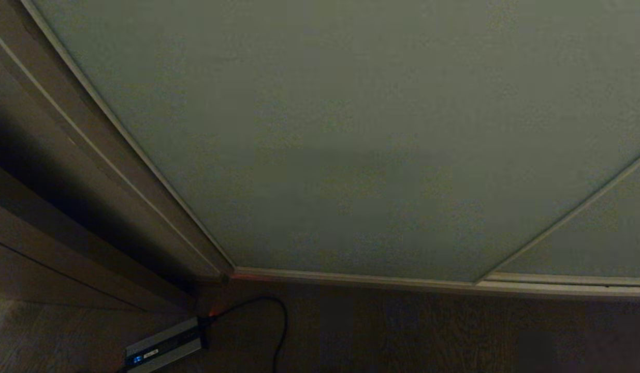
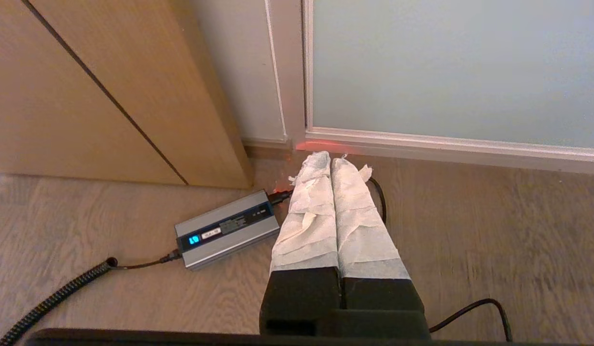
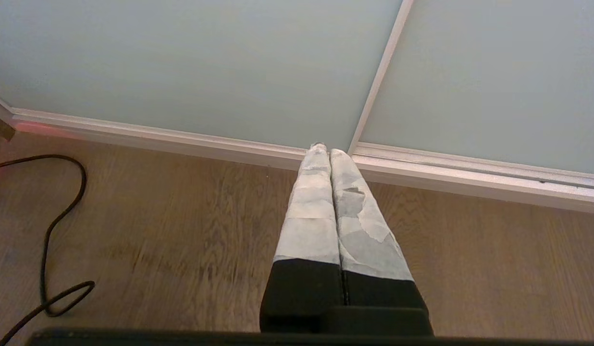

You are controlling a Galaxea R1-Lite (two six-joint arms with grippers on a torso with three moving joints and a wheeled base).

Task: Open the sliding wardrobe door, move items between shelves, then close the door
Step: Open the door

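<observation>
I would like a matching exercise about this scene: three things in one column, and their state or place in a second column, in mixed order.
Things:
1. sliding wardrobe door
2. left pincer
3. grey power adapter

States or places:
A. lying on the wooden floor, blue light on
B. closed, reaching down to its bottom rail
C. shut, holding nothing

Pairs: 1-B, 2-C, 3-A

The left end effector (image 2: 331,161), two black fingers wrapped in white tape toward the tips, points downward with its fingers pressed together, holding nothing; the right end effector (image 3: 328,150), likewise black with pale taped fingers, hangs in the same downward pose, fingers closed together and empty; neither arm shows in the head view.
</observation>
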